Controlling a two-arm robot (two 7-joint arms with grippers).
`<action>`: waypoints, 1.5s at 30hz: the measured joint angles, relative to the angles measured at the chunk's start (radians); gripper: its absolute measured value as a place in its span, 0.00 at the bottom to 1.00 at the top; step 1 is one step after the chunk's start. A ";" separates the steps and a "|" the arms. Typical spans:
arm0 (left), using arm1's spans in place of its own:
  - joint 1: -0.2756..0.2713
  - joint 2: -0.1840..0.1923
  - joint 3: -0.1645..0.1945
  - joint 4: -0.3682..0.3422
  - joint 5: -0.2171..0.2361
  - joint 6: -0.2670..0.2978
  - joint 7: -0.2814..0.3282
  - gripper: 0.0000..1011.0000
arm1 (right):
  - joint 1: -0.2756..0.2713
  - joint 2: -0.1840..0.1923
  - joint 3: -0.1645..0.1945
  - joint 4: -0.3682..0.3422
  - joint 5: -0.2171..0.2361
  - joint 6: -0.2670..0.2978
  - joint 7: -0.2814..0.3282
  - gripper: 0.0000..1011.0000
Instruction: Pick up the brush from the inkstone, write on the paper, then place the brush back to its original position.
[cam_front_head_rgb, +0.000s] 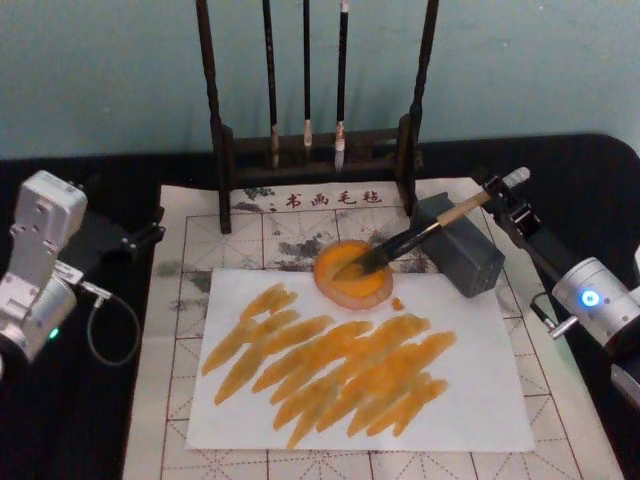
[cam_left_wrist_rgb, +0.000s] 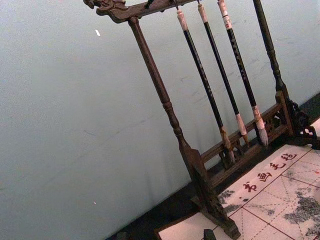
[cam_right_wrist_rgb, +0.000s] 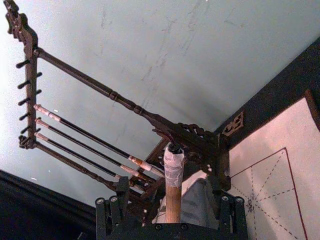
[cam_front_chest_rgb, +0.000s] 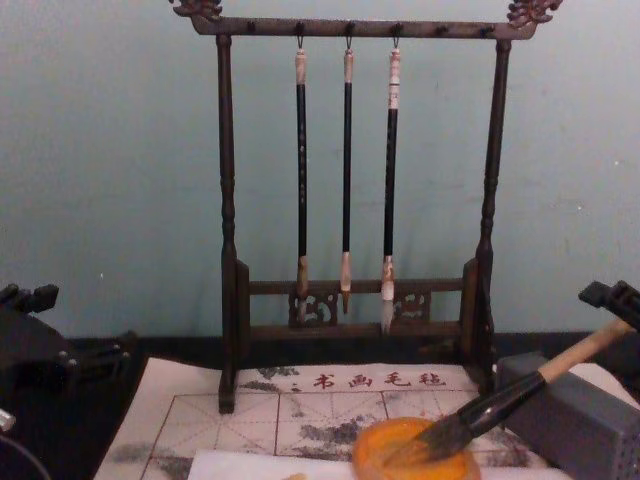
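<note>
Tan-wood brush (cam_front_head_rgb: 420, 236) propped on grey block (cam_front_head_rgb: 470, 258) so bristles sit in round orange inkstone (cam_front_head_rgb: 352, 290). R gripper (cam_right_wrist_rgb: 170, 202) fingers open astride handle; L gripper (cam_front_head_rgb: 140, 238) parked desk-left.

left arm shell (cam_front_head_rgb: 42, 215): silver-white box with rounded corners, at 9 o'clock in the head view.
left arm joint (cam_front_head_rgb: 28, 312): pale grey cylinder with a small green light (cam_front_head_rgb: 52, 333) at its 5 o'clock.
cable (cam_front_head_rgb: 108, 330): thin and grey, looping out at 3 o'clock of that joint.
left gripper (cam_front_head_rgb: 148, 233): matt black and angular.
right arm joint (cam_front_head_rgb: 600, 297): silver-white rounded drum at 3 o'clock in the head view, with a glowing blue light (cam_front_head_rgb: 589, 297) on its face.
right gripper (cam_front_head_rgb: 500, 198): black and blocky.
fingers (cam_right_wrist_rgb: 111, 216): black blocks, each with paired round silver screws (cam_right_wrist_rgb: 100, 201) on its end.
</note>
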 joint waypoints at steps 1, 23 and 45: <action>0.000 0.000 0.000 0.000 0.000 0.000 0.000 0.99 | 0.000 0.000 0.000 0.000 0.000 0.000 0.000 0.98; 0.000 0.000 0.000 0.000 0.000 0.000 0.000 0.99 | -0.001 0.000 0.001 -0.001 -0.002 0.000 -0.001 0.38; 0.000 0.000 0.000 0.000 0.000 0.000 0.000 0.99 | -0.001 0.000 0.001 -0.001 -0.002 0.000 -0.001 0.18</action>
